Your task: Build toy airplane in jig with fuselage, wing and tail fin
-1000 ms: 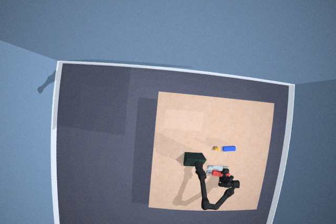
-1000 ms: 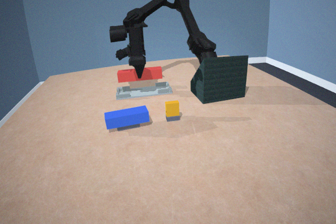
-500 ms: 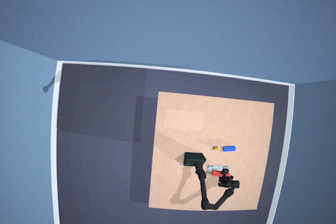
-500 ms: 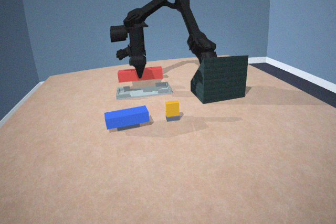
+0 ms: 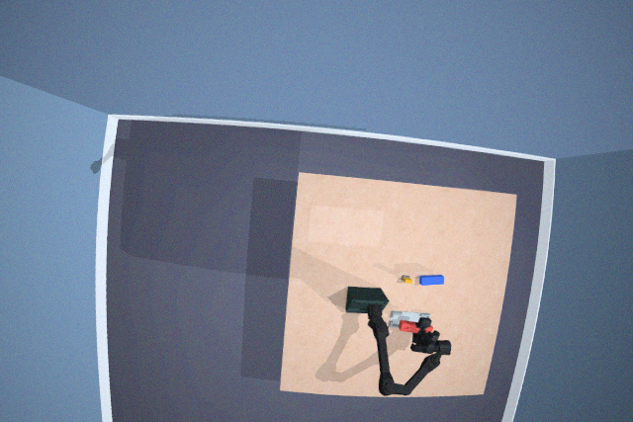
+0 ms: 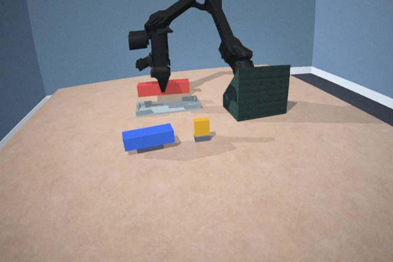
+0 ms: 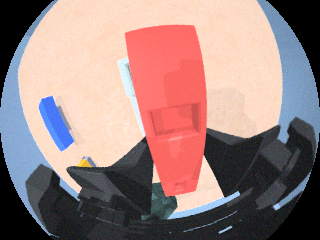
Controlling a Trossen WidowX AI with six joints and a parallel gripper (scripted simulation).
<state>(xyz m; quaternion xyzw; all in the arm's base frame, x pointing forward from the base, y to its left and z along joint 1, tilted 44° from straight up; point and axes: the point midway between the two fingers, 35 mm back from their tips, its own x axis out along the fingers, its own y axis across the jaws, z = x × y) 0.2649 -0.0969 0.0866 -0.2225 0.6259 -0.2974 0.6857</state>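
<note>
The red fuselage is held roughly level in the air, with its sockets facing up in the wrist view. My gripper is shut on it, one finger on each long side. The pale grey jig lies on the table below. The wrist view shows it sticking out to the left from under the fuselage, which hides the rest. The blue wing and the yellow tail fin stand apart from the jig, each above a dark grey piece.
A dark green block stands beside the jig, at the foot of the arm. The tan table has a dark floor around it. A paler rectangle shows on the table top.
</note>
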